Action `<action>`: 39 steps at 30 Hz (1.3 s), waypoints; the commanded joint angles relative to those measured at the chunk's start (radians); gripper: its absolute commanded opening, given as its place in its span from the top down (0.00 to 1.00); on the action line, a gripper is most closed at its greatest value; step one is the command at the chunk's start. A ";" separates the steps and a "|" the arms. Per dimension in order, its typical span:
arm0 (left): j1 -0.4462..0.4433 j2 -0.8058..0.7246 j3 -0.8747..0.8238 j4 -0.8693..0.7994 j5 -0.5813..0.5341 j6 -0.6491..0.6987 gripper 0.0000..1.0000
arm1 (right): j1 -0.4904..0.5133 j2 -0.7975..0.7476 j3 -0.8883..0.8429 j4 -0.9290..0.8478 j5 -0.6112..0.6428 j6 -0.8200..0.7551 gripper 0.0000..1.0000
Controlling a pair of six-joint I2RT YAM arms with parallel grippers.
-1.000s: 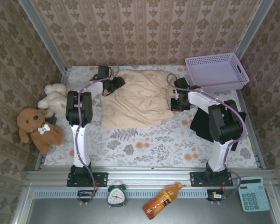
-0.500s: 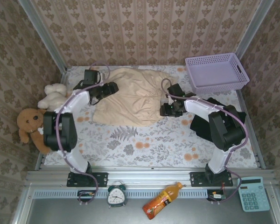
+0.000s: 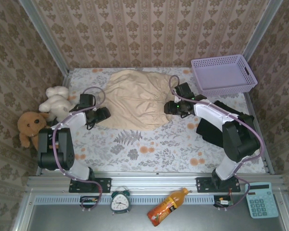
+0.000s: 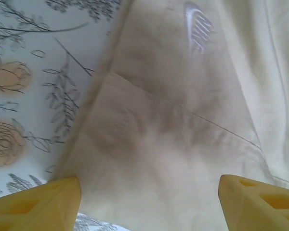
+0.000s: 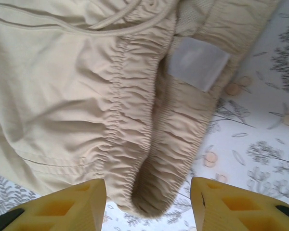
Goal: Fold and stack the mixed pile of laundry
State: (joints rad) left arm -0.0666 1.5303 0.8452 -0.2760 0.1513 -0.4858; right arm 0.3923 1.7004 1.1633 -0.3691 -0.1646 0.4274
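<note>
Laundry pile = 2 soft things. Beige cloth [image 3: 135, 96] lies spread out at the far middle of the table [image 3: 149, 149], btw the two grippers. Black tee [image 3: 205, 130] sits bunched at the right, partly under the right arm, near the basket [image 3: 221, 57].

Both are prob light & floppy. They won't keep a shape, will sag & drag when lifted, & thin cloth can slip out of a small pinch. Nothing to break.

Beige one has a bumpy, stretchy waistband [image 5: 135, 120] w/ a white tag [image 5: 197, 62]. That thick edge looks like the best spot to grab on the right side. On the left side, go for the flat stitched edge near the corner. Two ends held at once should give a neat fold.

Left gripper [image 3: 103, 114] is let go, fingers wide, just over the beige edge w/ nothing pinched. Right gripper [image 3: 169, 108] is let go too: fingers apart on each side of the waistband end, not squeezing it.

Count:
- 1 beige cloth
- 1 black tee
- 1 basket
- 2 plush toys: 1 white toy [image 3: 58, 101], 1 brown toy [image 3: 31, 127]
- 1 clock [image 3: 120, 202]
- 1 bottle [image 3: 166, 207]
- 1 calculator [image 3: 261, 199]
</note>
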 commanded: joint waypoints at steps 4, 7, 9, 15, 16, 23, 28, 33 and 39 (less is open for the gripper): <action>0.015 0.037 -0.026 0.164 0.045 -0.042 0.25 | 0.025 0.120 -0.017 0.135 -0.108 0.091 0.52; 0.014 0.060 -0.029 0.207 0.088 -0.057 0.28 | 0.042 0.136 -0.011 0.153 -0.107 0.098 0.54; 0.013 0.066 -0.031 0.217 0.093 -0.056 0.30 | 0.043 0.134 -0.017 0.163 -0.096 0.107 0.56; 0.016 0.089 -0.027 0.165 0.053 -0.005 0.36 | 0.043 0.147 -0.017 0.162 -0.114 0.114 0.74; 0.014 0.091 -0.025 0.141 0.037 0.003 0.35 | 0.042 0.148 -0.019 0.166 -0.119 0.120 0.74; 0.015 0.093 -0.030 0.031 -0.105 0.010 0.33 | 0.042 0.147 -0.031 0.184 -0.123 0.137 0.73; 0.013 0.124 -0.018 0.091 -0.101 -0.007 0.73 | 0.043 0.146 -0.028 0.175 -0.117 0.134 0.75; 0.013 0.115 0.024 0.076 -0.099 -0.003 0.96 | 0.034 0.128 -0.029 0.165 -0.104 0.126 0.93; 0.011 -0.020 0.032 -0.015 -0.079 0.004 0.97 | -0.002 0.015 -0.058 0.139 -0.127 0.129 1.00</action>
State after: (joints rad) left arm -0.0574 1.5986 0.8543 -0.2195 0.0700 -0.4934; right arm 0.4114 1.8084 1.1282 -0.2092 -0.2707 0.5545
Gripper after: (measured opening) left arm 0.065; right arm 0.064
